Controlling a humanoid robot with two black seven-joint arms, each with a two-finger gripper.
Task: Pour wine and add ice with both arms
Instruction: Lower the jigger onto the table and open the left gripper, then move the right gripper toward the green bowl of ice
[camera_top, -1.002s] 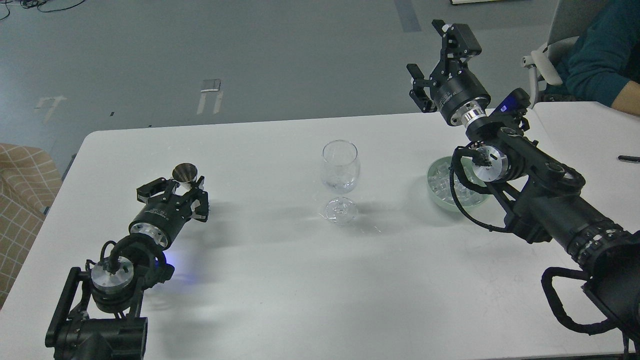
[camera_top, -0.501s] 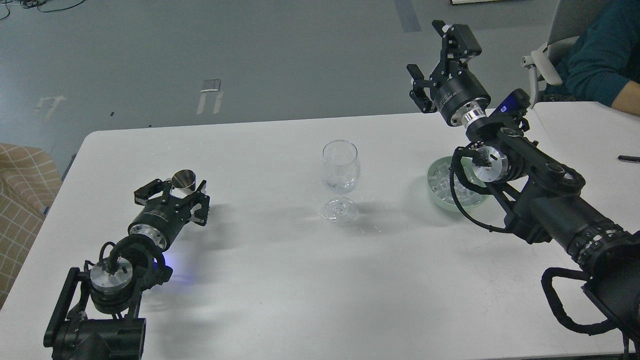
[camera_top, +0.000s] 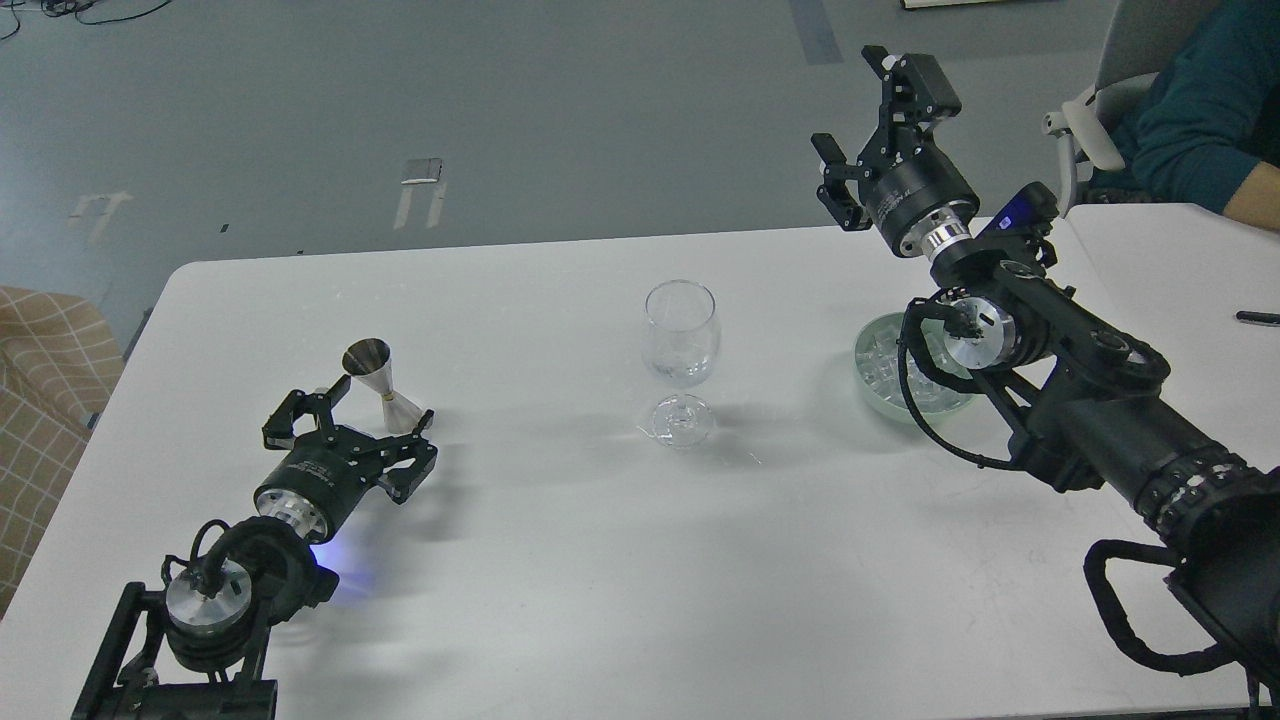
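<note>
Two changes since earlier frame: left gripper (camera_top: 352, 432) drawn back off steel jigger (camera_top: 380, 385), which now stands free on white table (camera_top: 560, 560). Left jaws spread, empty. Right gripper (camera_top: 872, 125) raised, spread, empty. Wine glass (camera_top: 681, 345) mid-table, empty. Green bowl (camera_top: 868, 372) holds ice cubes (camera_top: 885, 362).

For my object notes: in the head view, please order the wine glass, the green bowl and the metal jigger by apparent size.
1. wine glass
2. green bowl, partly hidden by the right arm, so unsure against the glass
3. jigger, clearly smallest
</note>
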